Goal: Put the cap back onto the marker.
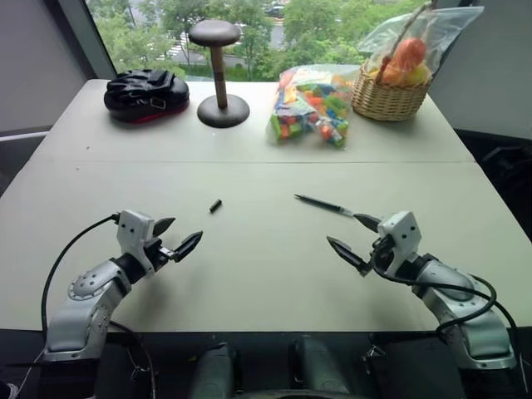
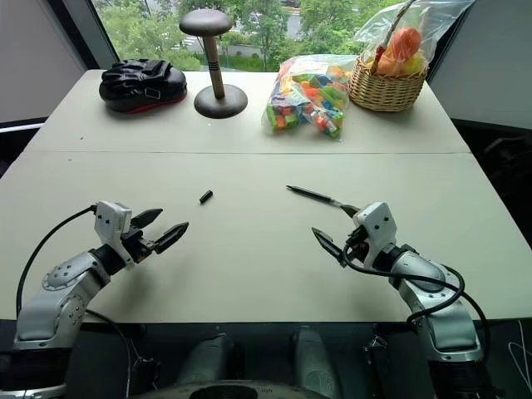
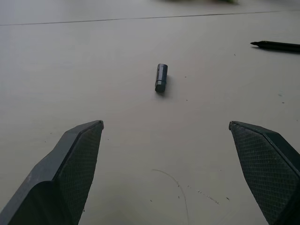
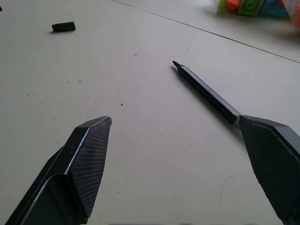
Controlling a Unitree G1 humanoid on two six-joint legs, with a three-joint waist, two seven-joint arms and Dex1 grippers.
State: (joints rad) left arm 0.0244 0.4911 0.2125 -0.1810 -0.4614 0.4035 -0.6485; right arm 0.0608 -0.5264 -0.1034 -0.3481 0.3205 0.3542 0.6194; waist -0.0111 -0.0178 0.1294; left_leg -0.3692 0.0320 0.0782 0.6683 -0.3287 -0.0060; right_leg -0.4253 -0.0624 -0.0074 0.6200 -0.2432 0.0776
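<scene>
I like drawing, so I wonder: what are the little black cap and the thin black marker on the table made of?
The small black cylindrical cap looks like matte plastic, with a dull sheen and moulded facets. The thin black marker seems smooth, slightly glossy plastic; its pointed tip could be felt, though that's hard to tell.

Soft daylight from the window — faint shadows, sharp.

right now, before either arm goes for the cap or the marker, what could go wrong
1. The cap is tiny and lies flat on the table; the left gripper, jaws wide open, could nudge it so it rolls away instead of pinching it.
2. The marker is thin and flat too, with its rear end right by one finger of the open right gripper; closing could knock it aside.
3. Held crooked, cap and tip may not line up.
</scene>
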